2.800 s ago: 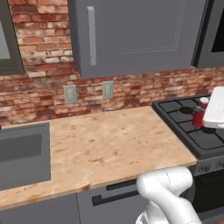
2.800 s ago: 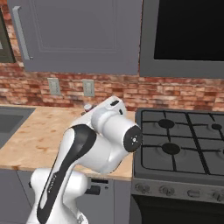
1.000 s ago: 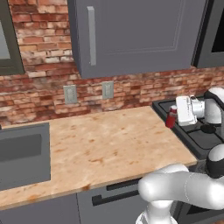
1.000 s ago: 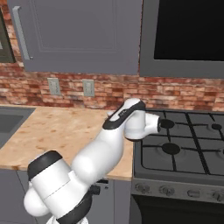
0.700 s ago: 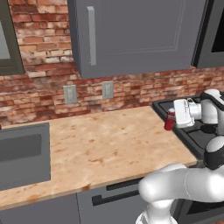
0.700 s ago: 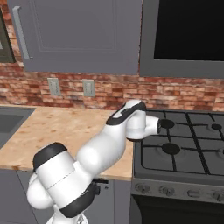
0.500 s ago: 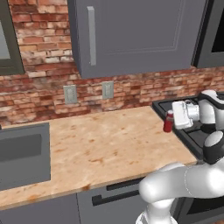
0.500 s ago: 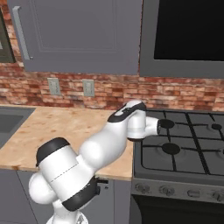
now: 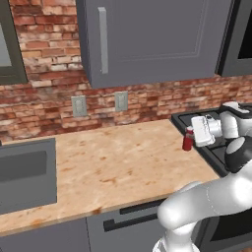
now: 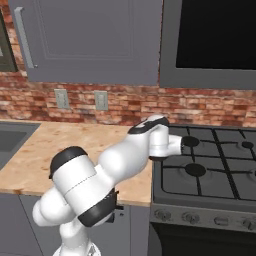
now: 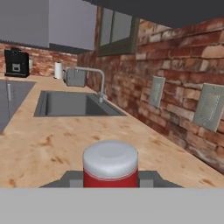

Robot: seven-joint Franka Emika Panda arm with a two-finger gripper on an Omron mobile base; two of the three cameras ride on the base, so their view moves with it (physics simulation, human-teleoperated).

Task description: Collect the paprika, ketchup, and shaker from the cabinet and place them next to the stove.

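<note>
Ketchup [image 9: 187, 140] in the tool [image 9: 193, 134], above wooden counter [image 9: 118, 162] beside stove [image 10: 210, 172].

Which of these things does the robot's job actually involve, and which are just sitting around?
Part of the job: ketchup, gripped in the fingers; closed cabinet; stove.
Just there: sink, faucet, wall outlets, coffee machine.

My two base cameras flank the counter [image 9: 113, 162] facing the brick wall; my hand camera skims along it toward the sink [image 11: 72, 105].
</note>
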